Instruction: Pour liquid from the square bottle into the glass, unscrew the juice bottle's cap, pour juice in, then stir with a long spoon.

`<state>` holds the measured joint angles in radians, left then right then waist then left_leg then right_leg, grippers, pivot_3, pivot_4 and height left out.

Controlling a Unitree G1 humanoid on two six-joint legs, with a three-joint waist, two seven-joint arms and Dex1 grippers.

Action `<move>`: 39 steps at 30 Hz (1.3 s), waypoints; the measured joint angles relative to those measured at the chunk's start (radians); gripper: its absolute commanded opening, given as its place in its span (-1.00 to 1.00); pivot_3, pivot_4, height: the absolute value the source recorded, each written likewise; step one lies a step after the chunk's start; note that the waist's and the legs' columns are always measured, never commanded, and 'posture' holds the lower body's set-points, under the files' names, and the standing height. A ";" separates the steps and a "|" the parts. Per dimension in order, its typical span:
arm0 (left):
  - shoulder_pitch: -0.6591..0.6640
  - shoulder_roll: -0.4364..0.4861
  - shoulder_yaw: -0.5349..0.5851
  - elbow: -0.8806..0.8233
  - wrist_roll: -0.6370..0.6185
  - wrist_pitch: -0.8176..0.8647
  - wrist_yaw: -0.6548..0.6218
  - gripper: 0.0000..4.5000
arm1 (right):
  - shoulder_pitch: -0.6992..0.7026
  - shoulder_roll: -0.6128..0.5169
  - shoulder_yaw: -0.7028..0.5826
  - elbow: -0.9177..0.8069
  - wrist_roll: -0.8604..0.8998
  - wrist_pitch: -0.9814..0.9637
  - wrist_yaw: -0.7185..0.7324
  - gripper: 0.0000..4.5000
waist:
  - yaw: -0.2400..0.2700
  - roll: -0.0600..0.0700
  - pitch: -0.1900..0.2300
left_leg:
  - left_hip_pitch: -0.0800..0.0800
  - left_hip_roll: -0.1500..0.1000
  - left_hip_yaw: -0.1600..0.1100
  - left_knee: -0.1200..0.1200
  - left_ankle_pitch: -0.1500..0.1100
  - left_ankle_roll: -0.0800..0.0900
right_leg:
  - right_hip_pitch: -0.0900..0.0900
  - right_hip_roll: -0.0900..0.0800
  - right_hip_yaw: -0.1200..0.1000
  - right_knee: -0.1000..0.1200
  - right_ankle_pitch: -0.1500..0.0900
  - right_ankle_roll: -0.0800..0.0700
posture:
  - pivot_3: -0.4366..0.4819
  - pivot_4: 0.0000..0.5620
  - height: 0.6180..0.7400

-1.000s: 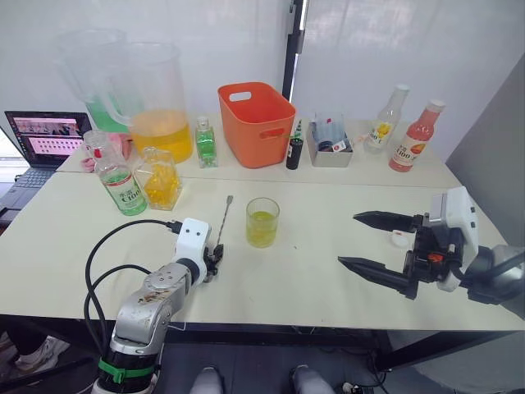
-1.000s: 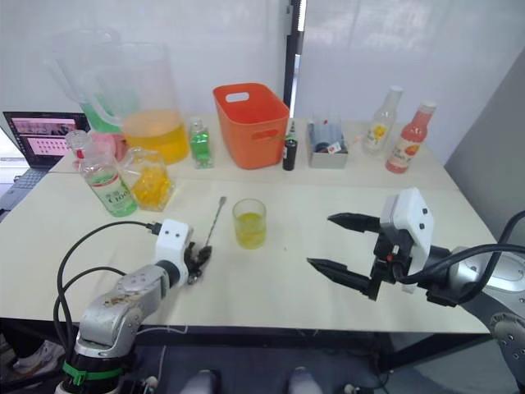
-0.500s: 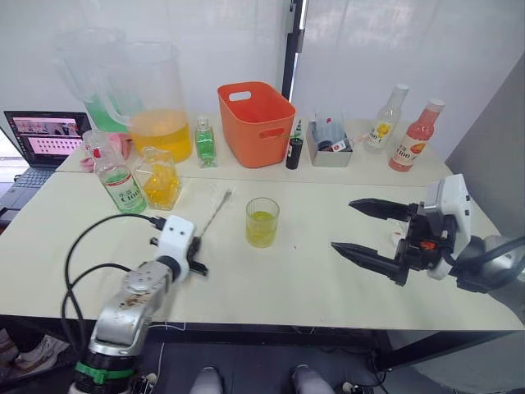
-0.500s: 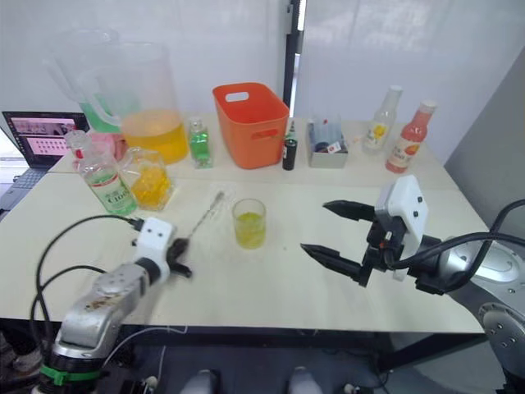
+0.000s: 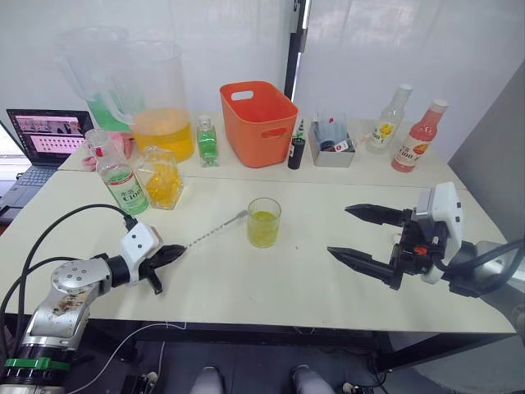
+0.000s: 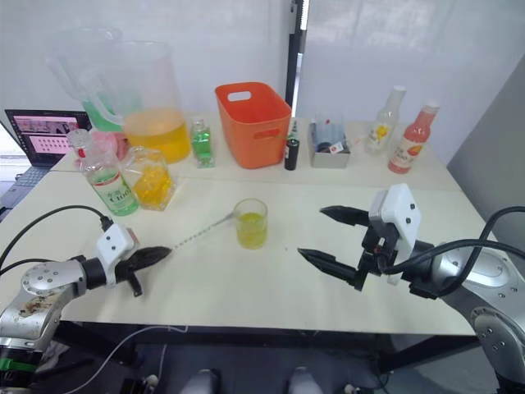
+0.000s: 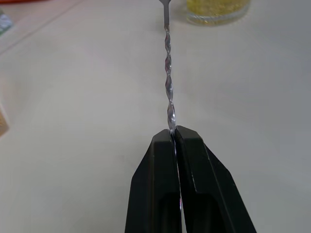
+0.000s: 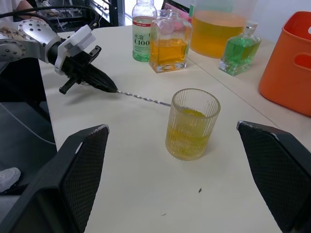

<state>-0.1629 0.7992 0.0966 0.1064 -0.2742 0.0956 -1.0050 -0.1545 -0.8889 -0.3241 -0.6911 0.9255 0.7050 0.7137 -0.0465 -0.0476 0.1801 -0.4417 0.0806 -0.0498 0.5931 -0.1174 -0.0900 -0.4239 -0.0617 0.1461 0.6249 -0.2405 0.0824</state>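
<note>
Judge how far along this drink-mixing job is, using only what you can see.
Pouring looks done: the glass holds yellow liquid. In hand: the left gripper is shut on the long spoon, whose far end points toward the glass without entering it. The right gripper is open and holds nothing. Stirring remains.

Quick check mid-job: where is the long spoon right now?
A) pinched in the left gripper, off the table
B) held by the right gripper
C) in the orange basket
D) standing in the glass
A: the left gripper is shut on the long spoon, which points toward the glass.
</note>
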 measured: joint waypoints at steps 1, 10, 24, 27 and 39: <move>-0.001 0.007 -0.001 0.031 0.004 -0.017 -0.018 -0.99 | 0.006 0.000 0.000 -0.005 0.000 0.000 -0.005 1.00 | 0.000 0.000 0.000 | 0.000 0.000 0.000 0.000 0.000 0.000 | 0.000 0.000 0.000 0.000 0.000 0.000 | -0.05 -0.47 1.00; -0.045 0.024 -0.005 0.167 0.027 -0.100 -0.079 -0.33 | 0.018 0.000 -0.003 -0.015 -0.001 0.000 -0.024 1.00 | -0.002 0.001 -0.001 | 0.001 0.001 0.001 -0.001 0.000 0.000 | 0.000 0.000 0.000 0.001 0.000 0.000 | -0.05 -0.47 1.00; -0.173 0.127 -0.015 0.135 -0.040 0.119 -0.237 0.99 | 0.009 0.024 0.040 -0.008 -0.025 -0.023 -0.019 1.00 | 0.001 0.001 -0.001 | 0.000 0.001 0.001 -0.001 0.000 0.000 | 0.000 0.001 -0.001 0.000 0.000 0.000 | -0.05 -0.47 1.00; -0.223 0.126 -0.084 0.114 -0.011 0.165 -0.254 0.99 | 0.009 0.039 0.043 -0.010 -0.041 -0.025 -0.026 1.00 | 0.001 0.001 -0.001 | 0.000 0.001 0.001 -0.001 0.000 0.000 | 0.000 0.001 -0.001 0.001 0.000 0.000 | -0.05 -0.47 1.00; -0.293 0.150 -0.198 0.152 0.128 0.203 -0.254 0.33 | 0.053 0.046 0.033 -0.037 -0.044 -0.025 -0.048 1.00 | -0.007 0.001 -0.001 | 0.000 0.002 0.001 -0.002 0.002 0.003 | -0.001 0.002 -0.001 0.002 0.000 0.000 | -0.05 -0.47 1.00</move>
<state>-0.4557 0.9489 -0.1012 0.2581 -0.1461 0.2990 -1.2591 -0.1014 -0.8427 -0.2910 -0.7284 0.8814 0.6798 0.6658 -0.0532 -0.0467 0.1795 -0.4416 0.0824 -0.0490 0.5912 -0.1152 -0.0867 -0.4250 -0.0602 0.1456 0.6265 -0.2406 0.0824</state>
